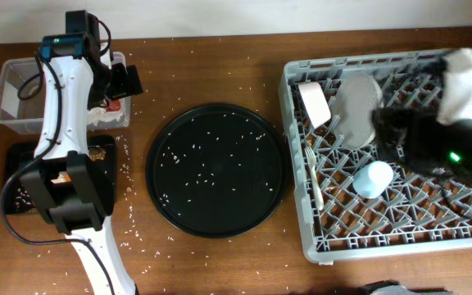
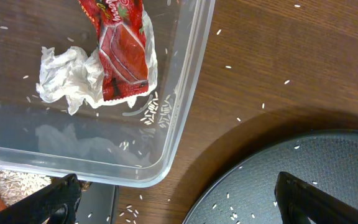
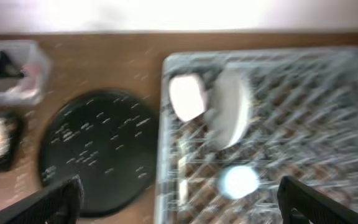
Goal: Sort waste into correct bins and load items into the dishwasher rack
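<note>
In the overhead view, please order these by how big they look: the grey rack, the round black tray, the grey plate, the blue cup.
Largest to smallest:
1. grey rack
2. round black tray
3. grey plate (leaning, so perhaps foreshortened)
4. blue cup

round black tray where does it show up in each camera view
Overhead: the round black tray lies at the centre of the picture.
Left wrist: lower right corner, only partly in view.
Right wrist: left of centre, blurred.
Shared landmark: the clear tub, up and left of the tray in every view.
</note>
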You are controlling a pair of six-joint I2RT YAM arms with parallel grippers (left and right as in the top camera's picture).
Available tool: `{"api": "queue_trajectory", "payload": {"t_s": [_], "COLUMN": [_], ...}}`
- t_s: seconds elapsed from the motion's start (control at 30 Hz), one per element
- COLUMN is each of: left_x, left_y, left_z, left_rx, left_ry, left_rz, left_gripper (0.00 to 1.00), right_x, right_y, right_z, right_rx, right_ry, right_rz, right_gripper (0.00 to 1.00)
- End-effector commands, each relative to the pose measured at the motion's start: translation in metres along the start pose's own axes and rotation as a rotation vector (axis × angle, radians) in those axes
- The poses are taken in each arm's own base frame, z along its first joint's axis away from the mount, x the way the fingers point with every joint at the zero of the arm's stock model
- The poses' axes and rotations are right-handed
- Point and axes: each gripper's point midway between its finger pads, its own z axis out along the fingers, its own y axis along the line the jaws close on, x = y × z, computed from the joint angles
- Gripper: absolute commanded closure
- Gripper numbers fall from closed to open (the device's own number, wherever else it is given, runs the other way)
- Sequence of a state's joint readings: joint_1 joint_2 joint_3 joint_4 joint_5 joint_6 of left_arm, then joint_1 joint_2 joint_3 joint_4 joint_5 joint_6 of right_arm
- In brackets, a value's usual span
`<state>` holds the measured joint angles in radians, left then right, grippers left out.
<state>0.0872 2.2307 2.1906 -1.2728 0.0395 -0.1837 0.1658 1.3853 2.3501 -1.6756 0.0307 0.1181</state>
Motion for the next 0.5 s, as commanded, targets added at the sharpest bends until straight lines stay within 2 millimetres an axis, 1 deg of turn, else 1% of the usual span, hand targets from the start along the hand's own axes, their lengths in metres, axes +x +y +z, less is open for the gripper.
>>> {"api": "queue_trajectory", "payload": {"t_s": [0.0, 0.03, 0.07, 0.1, 0.17, 0.3, 0.33, 0.37, 0.47], "left_x": [-0.005, -0.005, -0.005, -0.005, -0.005, -0.005, -0.005, -0.005, -0.005], "left_y": [0.001, 0.001, 0.001, 0.001, 0.001, 0.001, 0.001, 0.001, 0.001], "left_z": [-0.014, -0.014, -0.014, -0.014, -0.014, -0.014, -0.014, -0.014, -0.014], "left_rx": [-0.004, -0.004, -0.004, -0.004, -0.004, -0.004, -0.004, -0.004, -0.004], "left_ry": [-0.036, -0.036, -0.036, -0.036, -0.036, -0.036, -0.036, -0.036, -0.036], "left_rz": [-0.002, -0.002, -0.002, -0.002, -0.002, -0.002, -0.002, -0.002, -0.002], "left_gripper": [0.01, 0.01, 0.01, 0.01, 0.01, 0.01, 0.01, 0.01, 0.01], "right_x": [-0.019, -0.026, -0.029, -0.026, -0.01, 0.054, 0.067, 0.089, 0.136], "right_y": [-0.032, -0.036, -0.036, -0.034, -0.031, -0.026, -0.025, -0.026, -0.028], "right_z": [-0.009, -0.006, -0.001, 0.008, 0.028, 0.084, 0.093, 0.107, 0.134], "right_rx": [0.13, 0.137, 0.124, 0.101, 0.05, -0.05, -0.058, -0.061, -0.055], "right_ry": [-0.153, -0.222, -0.273, -0.318, -0.387, -0.546, -0.582, -0.627, -0.709], "right_rz": [-0.031, -0.054, -0.107, -0.144, -0.149, -0.181, -0.188, -0.172, -0.192], "right_gripper": [0.02, 0.02, 0.02, 0.02, 0.02, 0.02, 0.02, 0.02, 0.02]}}
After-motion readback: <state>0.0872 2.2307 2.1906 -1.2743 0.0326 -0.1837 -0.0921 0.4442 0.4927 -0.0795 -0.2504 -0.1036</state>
